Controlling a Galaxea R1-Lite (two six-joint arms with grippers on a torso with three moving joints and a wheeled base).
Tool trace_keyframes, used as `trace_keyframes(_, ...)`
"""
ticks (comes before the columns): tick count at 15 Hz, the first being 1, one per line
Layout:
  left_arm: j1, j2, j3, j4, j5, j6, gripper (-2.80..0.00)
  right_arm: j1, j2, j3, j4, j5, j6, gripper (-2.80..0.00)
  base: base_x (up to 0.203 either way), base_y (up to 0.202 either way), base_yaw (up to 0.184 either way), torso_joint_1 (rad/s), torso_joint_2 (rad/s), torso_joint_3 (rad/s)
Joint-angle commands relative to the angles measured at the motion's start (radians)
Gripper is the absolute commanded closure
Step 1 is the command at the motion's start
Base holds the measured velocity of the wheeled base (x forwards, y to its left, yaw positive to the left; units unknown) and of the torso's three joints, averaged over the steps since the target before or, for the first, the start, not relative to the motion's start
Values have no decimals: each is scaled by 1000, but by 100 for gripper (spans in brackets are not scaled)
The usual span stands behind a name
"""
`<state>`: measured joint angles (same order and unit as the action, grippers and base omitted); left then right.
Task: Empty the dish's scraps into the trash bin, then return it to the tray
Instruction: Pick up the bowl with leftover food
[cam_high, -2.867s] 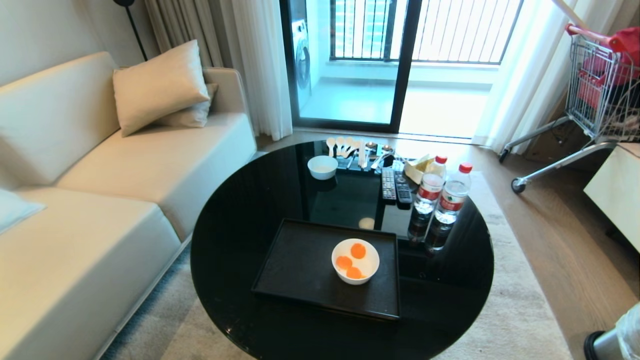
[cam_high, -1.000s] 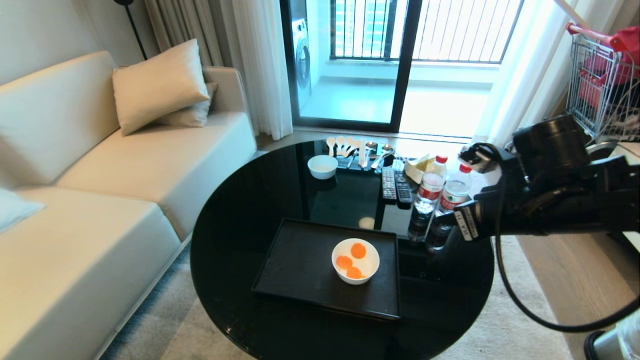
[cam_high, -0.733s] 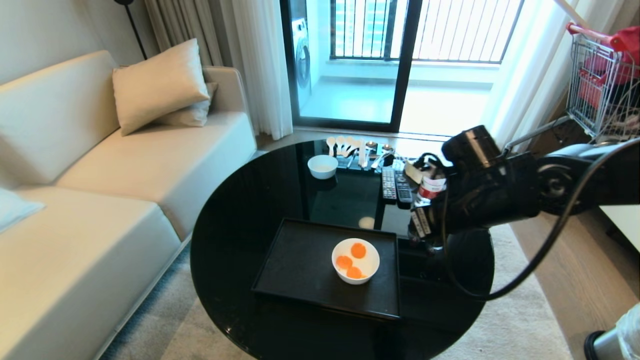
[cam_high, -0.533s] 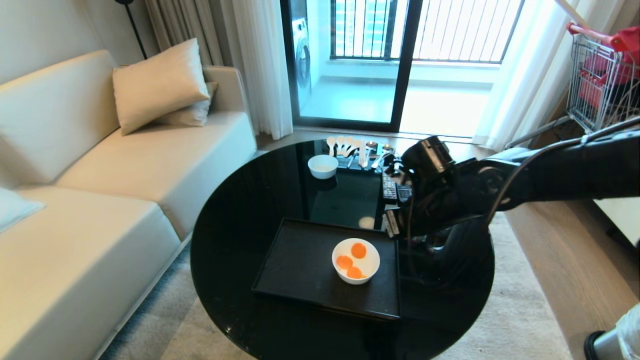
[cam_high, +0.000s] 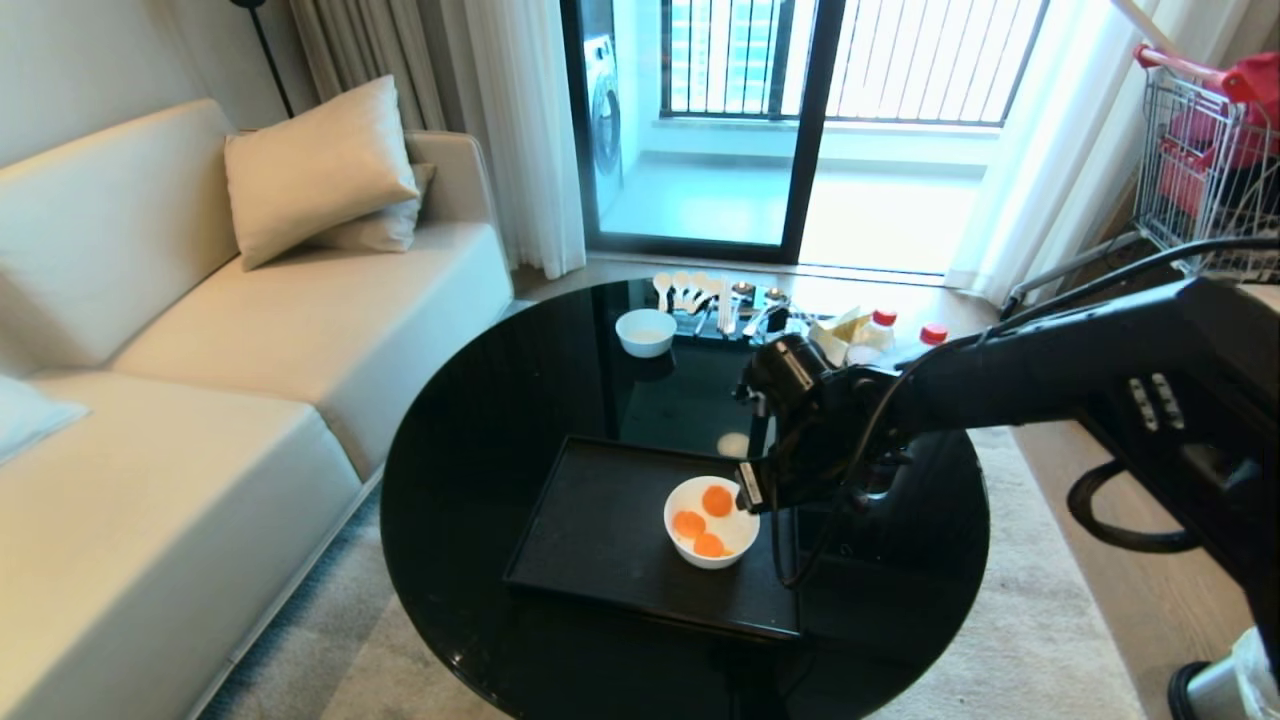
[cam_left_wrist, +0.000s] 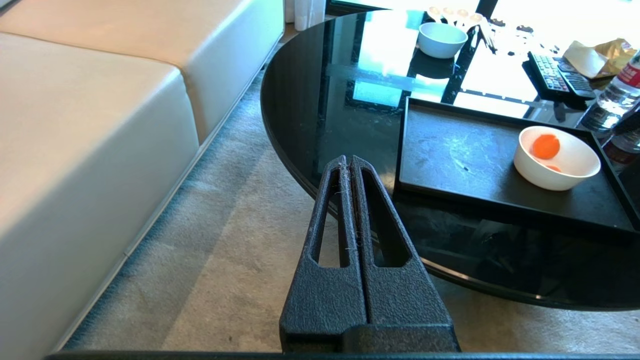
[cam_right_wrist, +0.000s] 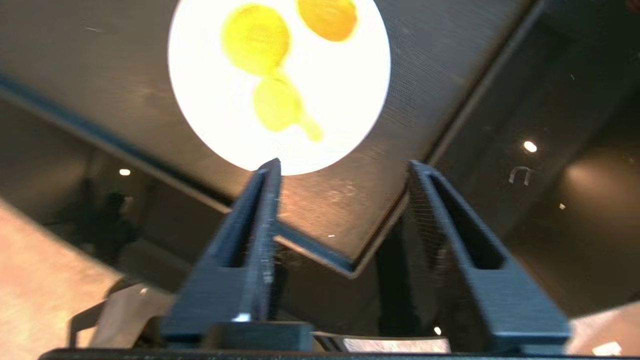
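Cream sofa (cam_high: 200, 330) on the left with a cushion (cam_high: 315, 170); on the black tabletop's (cam_high: 480, 420) far side, a second white bowl (cam_high: 645, 333), spoons (cam_high: 690, 290), snack bag (cam_high: 835, 335). Shopping cart (cam_high: 1205, 170) far right.

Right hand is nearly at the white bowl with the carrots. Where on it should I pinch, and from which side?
Pinch the rim of the white bowl on the side nearest the open right hand, from above, one finger inside the wall and one outside. The bowl is probably too wide to span, it sits upright on the tray, and the carrot slices leave that wall free.
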<state>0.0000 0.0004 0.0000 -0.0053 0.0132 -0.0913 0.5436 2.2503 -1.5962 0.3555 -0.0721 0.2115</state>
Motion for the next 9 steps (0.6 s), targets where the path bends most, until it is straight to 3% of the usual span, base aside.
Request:
trace_keyframes(1, 0, 0, 0, -1, 1, -1, 0, -1, 41, -2, -3, -17, 21, -280, 0, 0, 0, 0, 0, 0)
trace_keyframes(6, 0, 0, 0, -1, 1, -1, 0, 2, 113, -38, -3, -109, 93, -280, 0, 0, 0, 0, 0, 0)
trace_keyframes(9, 0, 0, 0, -1, 1, -1, 0, 2, 147, -65, -5, -124, 150, -280, 0, 0, 0, 0, 0, 0)
